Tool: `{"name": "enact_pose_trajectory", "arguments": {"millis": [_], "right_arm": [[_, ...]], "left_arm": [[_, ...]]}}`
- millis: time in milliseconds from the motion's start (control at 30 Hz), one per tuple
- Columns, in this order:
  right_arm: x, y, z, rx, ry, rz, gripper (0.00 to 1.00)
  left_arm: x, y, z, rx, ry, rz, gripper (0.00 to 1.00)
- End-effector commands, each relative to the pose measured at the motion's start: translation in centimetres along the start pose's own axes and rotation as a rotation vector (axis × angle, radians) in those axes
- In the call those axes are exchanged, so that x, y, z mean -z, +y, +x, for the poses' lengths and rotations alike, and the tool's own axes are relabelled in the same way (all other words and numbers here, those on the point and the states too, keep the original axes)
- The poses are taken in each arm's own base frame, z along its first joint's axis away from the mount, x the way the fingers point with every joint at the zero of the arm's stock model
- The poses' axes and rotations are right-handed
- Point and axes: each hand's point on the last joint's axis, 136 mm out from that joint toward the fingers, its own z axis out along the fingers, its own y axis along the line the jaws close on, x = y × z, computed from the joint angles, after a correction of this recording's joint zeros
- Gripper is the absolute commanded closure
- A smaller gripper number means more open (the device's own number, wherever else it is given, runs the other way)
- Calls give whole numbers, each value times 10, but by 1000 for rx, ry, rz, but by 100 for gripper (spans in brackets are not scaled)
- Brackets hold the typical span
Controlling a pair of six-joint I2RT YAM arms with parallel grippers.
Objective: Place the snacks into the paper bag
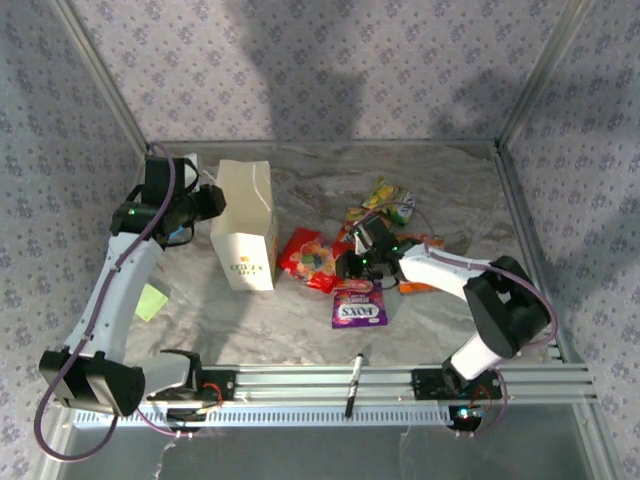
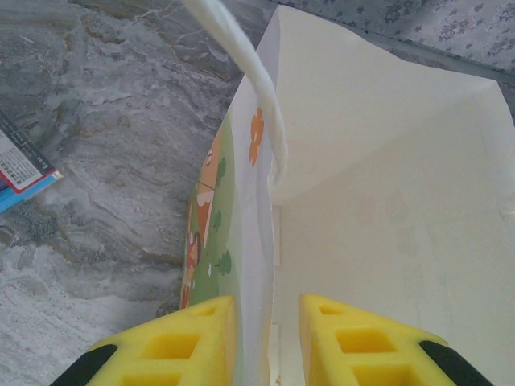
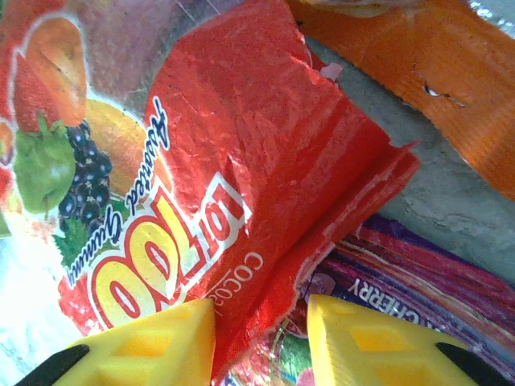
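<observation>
We are pinching the paper bag (image 1: 245, 225) open with our left claw (image 2: 267, 305); our right claw (image 3: 259, 310) is straddling the Lot 100 packet (image 3: 241, 161), grip unclear.

Left claw (image 2: 268, 314) pinched, arm (image 1: 118, 285) stretched forward; right claw (image 3: 260, 314) part open, arm (image 1: 450, 270) folded inward.

Grey marbled counter (image 1: 300, 335), veined like stone and brightly lit. Around the counter on its far, left and right sides, walls (image 1: 330, 90) of pale lilac cloth printed with small repeating flowers. Slanting up and outward from the counter's two far corners, bare aluminium posts (image 1: 100, 72). Along the counter's far edge, a thin metal bar (image 1: 320, 143) at the foot of the cloth. Along the counter's near edge, a ribbed aluminium rail (image 1: 300, 381). High on the wall beyond the counter, broad soft shadows (image 1: 290, 45).
</observation>
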Motion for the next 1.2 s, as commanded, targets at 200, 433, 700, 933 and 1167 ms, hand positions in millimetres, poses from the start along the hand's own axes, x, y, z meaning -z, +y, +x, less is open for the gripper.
{"name": "enact_pose_trajectory", "arguments": {"millis": [200, 433, 700, 933, 1167], "right_arm": [[-6, 4, -4, 9, 1, 17, 97], [9, 8, -19, 56, -41, 48, 100], [59, 33, -61, 150, -176, 60, 100], [98, 60, -85, 206, -241, 17, 100], [172, 100, -119, 291, -376, -12, 100]], "left_arm": [[16, -8, -6, -31, -27, 28, 73], [18, -8, -6, -34, -26, 25, 74], [24, -9, -8, -17, -42, 29, 74], [21, -7, -6, -11, -20, 32, 77], [15, -6, -4, -4, -8, 37, 80]]}}
